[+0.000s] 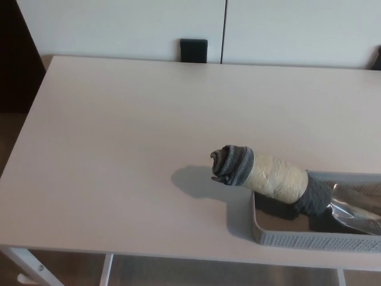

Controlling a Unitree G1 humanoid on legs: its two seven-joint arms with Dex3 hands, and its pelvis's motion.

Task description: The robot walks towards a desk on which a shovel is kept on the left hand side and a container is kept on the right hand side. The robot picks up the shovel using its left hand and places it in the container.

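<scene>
Shovel (280, 179), with a cream, fabric-wrapped handle capped in grey knit and a shiny metal blade, sits at lower right of frame. Blade end lies inside the grey perforated plastic container (297, 238); handle leans on the container's left rim and sticks out up-left over the pale wooden desk (131, 149), tilted, grey cap off the surface with a shadow under it. Neither robot hand shows anywhere, so finger state can't be judged. Container runs off the right edge. Black rectangular object (194, 50) sits at upper centre behind the desk's far edge, against white wall panels (119, 27). White desk leg (27, 265) at lower left.
</scene>
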